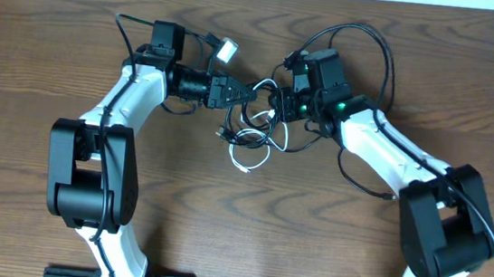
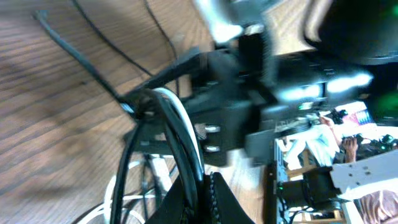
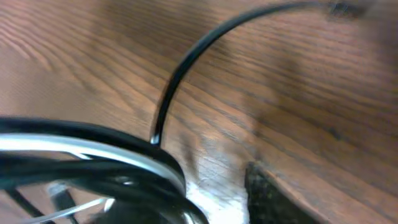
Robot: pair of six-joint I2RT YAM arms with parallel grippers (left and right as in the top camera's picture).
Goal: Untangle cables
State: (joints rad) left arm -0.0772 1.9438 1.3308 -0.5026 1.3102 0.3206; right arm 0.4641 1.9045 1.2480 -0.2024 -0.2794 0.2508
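The cables point(image 1: 249, 131) lie in a tangled knot at the table's middle, black loops with a thin white cable point(image 1: 249, 161) curling below. My left gripper point(image 1: 238, 92) comes in from the left and is shut on a black cable point(image 2: 198, 186), which rises from its jaws beside a white strand point(image 2: 185, 127). My right gripper point(image 1: 269, 100) faces it from the right, almost touching. In the right wrist view its jaws stand apart: the cable bundle point(image 3: 93, 155) lies across the left side, one dark fingertip point(image 3: 273, 199) shows at the right, and bare wood between them.
A small white piece behind the left gripper is part of the arm's camera mount. Thick black arm wires point(image 1: 386, 65) loop over the table behind the right arm. Both arm bases stand at the near edge. The wooden table point(image 1: 37, 55) ends at a pale wall at the back.
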